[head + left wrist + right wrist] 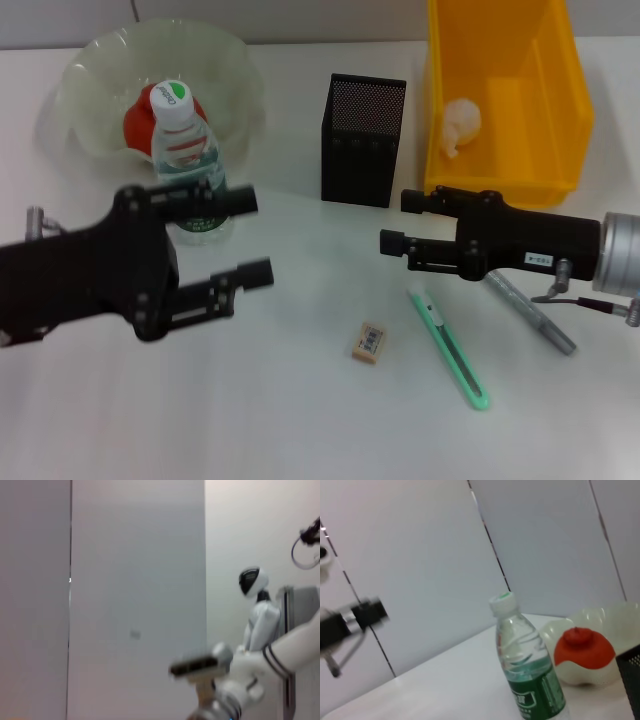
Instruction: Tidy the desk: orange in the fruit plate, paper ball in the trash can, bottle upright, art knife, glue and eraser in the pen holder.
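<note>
Near the bottle (188, 150), now upright, my left gripper (236, 238) gapes empty; right gripper (402, 222) open; eraser (368, 341) probably next.

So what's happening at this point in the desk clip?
A two-armed robot is partway through tidying. The orange sits in the fruit plate, the paper ball is in the trash can, and the bottle stands upright. The left gripper is open right beside the bottle; the right gripper hovers open in front of the pen holder. The eraser, green art knife and a grey stick lie on the desk.
</note>
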Action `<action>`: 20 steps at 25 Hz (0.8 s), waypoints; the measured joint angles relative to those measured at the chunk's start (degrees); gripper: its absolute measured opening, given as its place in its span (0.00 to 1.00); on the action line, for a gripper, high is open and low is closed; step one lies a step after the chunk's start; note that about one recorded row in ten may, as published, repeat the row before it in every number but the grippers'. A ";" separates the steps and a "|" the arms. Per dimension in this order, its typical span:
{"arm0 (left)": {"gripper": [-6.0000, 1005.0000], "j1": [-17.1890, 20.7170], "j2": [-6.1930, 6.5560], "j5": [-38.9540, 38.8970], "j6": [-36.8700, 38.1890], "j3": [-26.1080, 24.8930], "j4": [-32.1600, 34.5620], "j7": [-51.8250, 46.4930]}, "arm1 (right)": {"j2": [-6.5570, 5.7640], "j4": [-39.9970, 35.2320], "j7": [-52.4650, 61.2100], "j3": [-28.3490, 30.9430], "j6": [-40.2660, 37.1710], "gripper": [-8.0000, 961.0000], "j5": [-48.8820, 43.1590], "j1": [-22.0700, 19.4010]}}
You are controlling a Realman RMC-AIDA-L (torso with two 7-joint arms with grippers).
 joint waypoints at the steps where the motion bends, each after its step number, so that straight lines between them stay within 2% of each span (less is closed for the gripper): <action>1: 0.61 0.01 0.35 2.23 -0.64 -0.10 -1.66 1.74 | -0.04 -1.94 0.51 0.02 -1.60 0.80 0.01 -0.86; 4: 0.61 -0.09 0.47 3.92 -1.30 -0.14 -1.94 1.96 | -0.11 -5.23 2.50 -0.03 -3.45 0.80 -0.06 -2.04; 5: 0.61 -0.19 0.49 4.71 -1.81 -0.15 -2.04 1.88 | -0.16 -8.38 4.79 -0.16 -4.72 0.80 -0.22 -2.84; 6: 0.61 -0.27 0.49 5.39 -2.25 -0.17 -2.10 1.76 | -0.34 -15.54 10.31 -0.33 -7.50 0.80 -0.38 -4.59; 7: 0.60 -0.33 0.48 5.88 -2.69 -0.19 -2.19 1.69 | -0.34 -15.54 10.31 -0.33 -7.50 0.80 -0.38 -4.59; 8: 0.60 -0.45 0.31 6.94 -3.78 -0.20 -2.44 1.67 | -0.51 -23.21 15.94 -0.21 -10.62 0.80 -0.55 -6.16; 9: 0.60 -0.45 0.31 6.94 -3.78 -0.20 -2.44 1.67 | -0.51 -23.21 15.94 -0.21 -10.62 0.80 -0.55 -6.16; 10: 0.60 -0.50 0.18 7.52 -4.43 -0.22 -2.58 1.73 | -0.58 -27.62 19.06 0.04 -12.15 0.80 -0.81 -6.69; 11: 0.60 -0.57 -0.17 8.59 -5.73 -0.22 -2.75 1.92 | -0.63 -36.36 26.59 1.10 -14.68 0.80 -2.56 -7.22; 12: 0.60 -0.57 -0.17 8.59 -5.73 -0.22 -2.75 1.92 | -0.63 -36.36 26.59 1.10 -14.68 0.80 -2.56 -7.22; 15: 0.60 -0.60 -0.47 9.42 -6.94 -0.07 -3.19 1.99 | -0.98 -48.71 39.61 3.19 -17.64 0.80 -8.55 -5.89; 16: 0.60 -0.68 -0.47 9.53 -7.19 -0.05 -3.66 2.01 | -1.69 -54.88 47.62 3.64 -20.18 0.80 -13.17 -3.74; 17: 0.60 -0.68 -0.47 9.53 -7.19 -0.05 -3.66 2.01 | -1.69 -54.88 47.62 3.64 -20.18 0.80 -13.17 -3.74; 18: 0.60 -0.68 -0.47 9.53 -7.19 -0.05 -3.66 2.01 | -2.66 -59.92 55.43 3.39 -23.61 0.80 -18.42 -0.53; 19: 0.60 -0.68 -0.47 9.53 -7.19 -0.05 -3.66 2.01 | -2.66 -59.92 55.43 3.39 -23.61 0.80 -18.42 -0.53; 20: 0.60 -0.84 -0.51 9.53 -7.58 -0.06 -4.50 2.05 | -3.25 -61.71 59.36 3.11 -25.56 0.80 -21.26 1.80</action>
